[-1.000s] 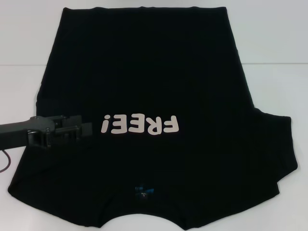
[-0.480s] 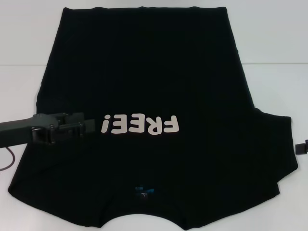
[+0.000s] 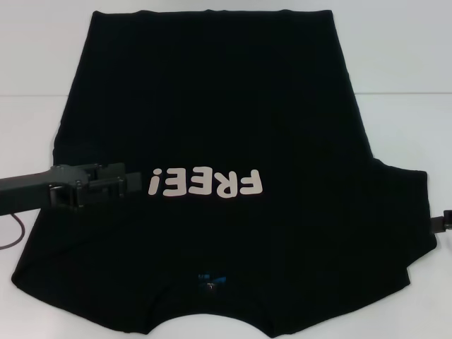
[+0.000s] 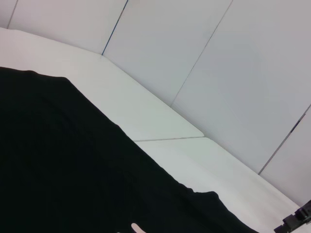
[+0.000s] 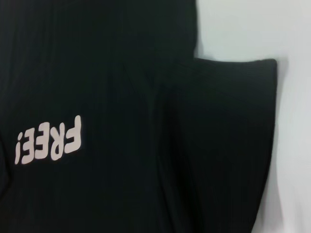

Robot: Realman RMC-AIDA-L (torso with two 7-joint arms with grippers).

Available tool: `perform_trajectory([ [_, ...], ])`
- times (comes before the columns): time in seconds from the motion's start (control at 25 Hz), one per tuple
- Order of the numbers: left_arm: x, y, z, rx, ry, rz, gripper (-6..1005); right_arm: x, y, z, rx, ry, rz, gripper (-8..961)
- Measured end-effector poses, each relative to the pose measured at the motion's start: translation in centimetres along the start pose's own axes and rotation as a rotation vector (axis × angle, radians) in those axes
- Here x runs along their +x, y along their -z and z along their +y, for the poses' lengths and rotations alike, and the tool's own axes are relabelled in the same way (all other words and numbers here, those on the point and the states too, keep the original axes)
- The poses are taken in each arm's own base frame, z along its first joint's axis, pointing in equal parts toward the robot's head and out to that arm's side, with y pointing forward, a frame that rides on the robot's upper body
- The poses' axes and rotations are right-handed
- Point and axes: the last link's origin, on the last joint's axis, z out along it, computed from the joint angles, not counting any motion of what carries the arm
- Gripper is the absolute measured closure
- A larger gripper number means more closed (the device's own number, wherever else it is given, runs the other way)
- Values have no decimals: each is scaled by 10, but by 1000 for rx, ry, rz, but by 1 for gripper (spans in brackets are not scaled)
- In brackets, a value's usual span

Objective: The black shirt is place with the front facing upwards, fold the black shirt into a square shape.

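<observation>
Lying flat on the white table point(image 3: 395, 63), front up, collar toward the near edge and hem at the far side: the black shirt point(image 3: 212, 106), spread almost across the whole work area. Nearest, the small blue neck label point(image 3: 210, 280) just inside the collar curve. Farther in, the pale "FREE!" print point(image 3: 206, 183), reading upside down from the head view. Hovering or resting at the print's left end, over the left part of the chest: the left end effector point(image 3: 131, 185), reaching in from the left edge; jaws partly open. At the right edge, just beside the spread right sleeve point(image 3: 402, 212), only a sliver of the right end effector point(image 3: 442, 222) showing, fingers impossible to judge.

Judging by look: thin, light, limp cloth, no stiffness, likely to sag and drag when lifted, and to crease or bunch if pulled unevenly. Best taken by a pinch at edges and corners, such as a sleeve end or shoulder seam, rather than mid-panel. Left sleeve apparently tucked in already, right one still out.
</observation>
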Motion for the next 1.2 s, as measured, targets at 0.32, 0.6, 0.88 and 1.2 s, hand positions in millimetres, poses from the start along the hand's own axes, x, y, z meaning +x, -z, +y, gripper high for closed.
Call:
perform_trajectory([
  [0.32,-1,-2,0,6,4,4,368,-1,-9,2,-4,31,-16,38],
  [0.6,-1,-2,0,6,5,5,364,0,-18,3,3,45,-20,39],
  [0.88,2,-3,-1,10,2,16,359,3,-22,1,2,20,-13,41],
  [1.2,2,-3,-2,15,2,18,354,1,-32,4,2,22,-21,42],
])
